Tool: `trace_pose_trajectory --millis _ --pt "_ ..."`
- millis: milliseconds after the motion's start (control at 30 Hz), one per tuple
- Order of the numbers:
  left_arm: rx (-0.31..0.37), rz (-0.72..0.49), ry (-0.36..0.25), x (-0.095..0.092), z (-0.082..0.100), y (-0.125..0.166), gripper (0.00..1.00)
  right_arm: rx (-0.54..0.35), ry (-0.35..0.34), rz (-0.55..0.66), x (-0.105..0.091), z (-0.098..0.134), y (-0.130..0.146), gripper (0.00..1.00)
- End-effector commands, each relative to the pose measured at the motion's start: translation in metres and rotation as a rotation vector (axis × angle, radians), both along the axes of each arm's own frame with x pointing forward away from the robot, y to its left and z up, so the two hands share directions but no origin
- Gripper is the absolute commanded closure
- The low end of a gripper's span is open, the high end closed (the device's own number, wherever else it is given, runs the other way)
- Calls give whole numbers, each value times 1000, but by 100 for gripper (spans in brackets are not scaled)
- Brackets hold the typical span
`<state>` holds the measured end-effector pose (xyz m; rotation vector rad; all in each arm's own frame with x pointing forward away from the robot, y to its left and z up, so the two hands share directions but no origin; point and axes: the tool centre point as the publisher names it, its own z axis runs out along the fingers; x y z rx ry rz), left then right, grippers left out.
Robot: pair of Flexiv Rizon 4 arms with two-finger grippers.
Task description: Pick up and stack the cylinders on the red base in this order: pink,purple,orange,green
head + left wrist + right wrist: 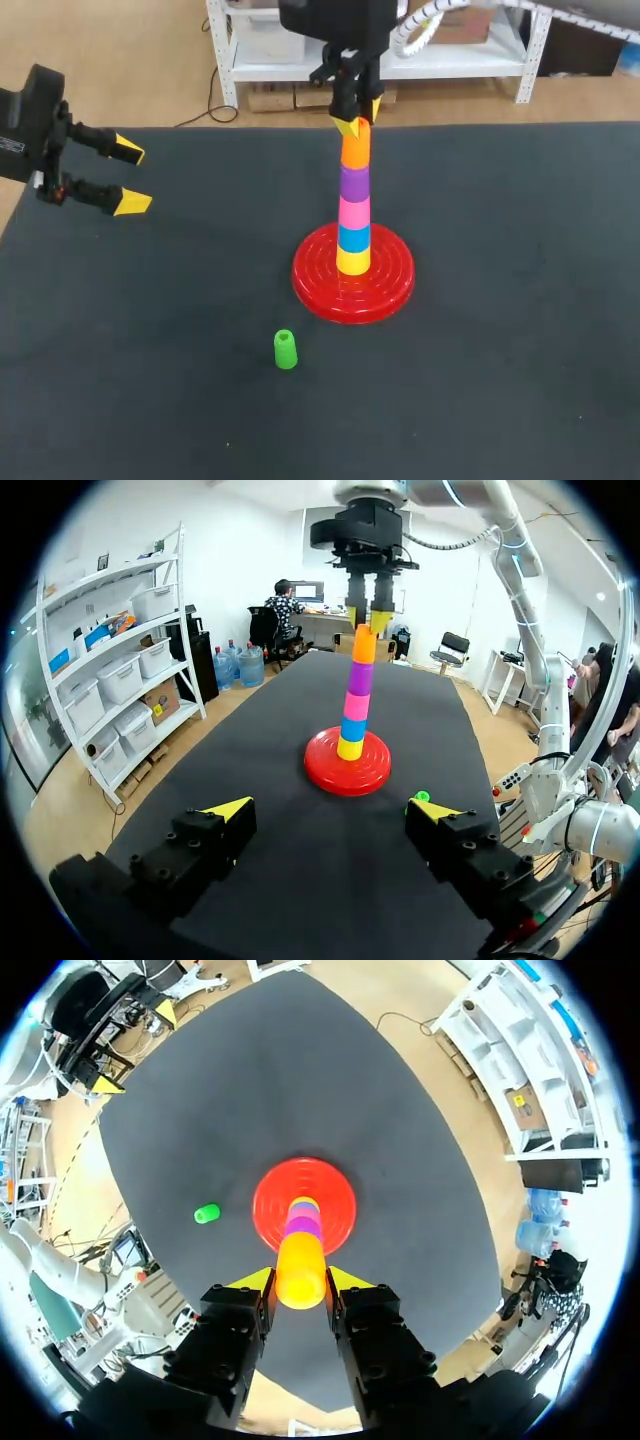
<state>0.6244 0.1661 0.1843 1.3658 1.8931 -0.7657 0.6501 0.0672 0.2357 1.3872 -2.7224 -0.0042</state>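
Orange cylinder (300,1260) atop stack (353,215), within right claw (300,1282), seemingly gripped.

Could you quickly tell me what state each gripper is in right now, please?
Left gripper: open, holding nothing.
Right gripper: shut on the orange cylinder at the top of the stack.

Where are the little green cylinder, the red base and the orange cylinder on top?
green cylinder (285,350), head view, middle of its side.
red base (312,288), head view, its left rim.
orange cylinder (355,152), head view, middle of its side.
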Motion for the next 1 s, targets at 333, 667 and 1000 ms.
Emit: trace_pose_trajectory --millis 333,667,1000 --pt "-2 0 -3 0 -1 0 0 -37 43 -1 6 -20 6 100" --pt "-2 0 -3 0 -1 0 0 16 -48 9 -10 1 6 0" --pt "-2 0 -3 0 -1 0 0 78 -214 110 -48 32 16 0"
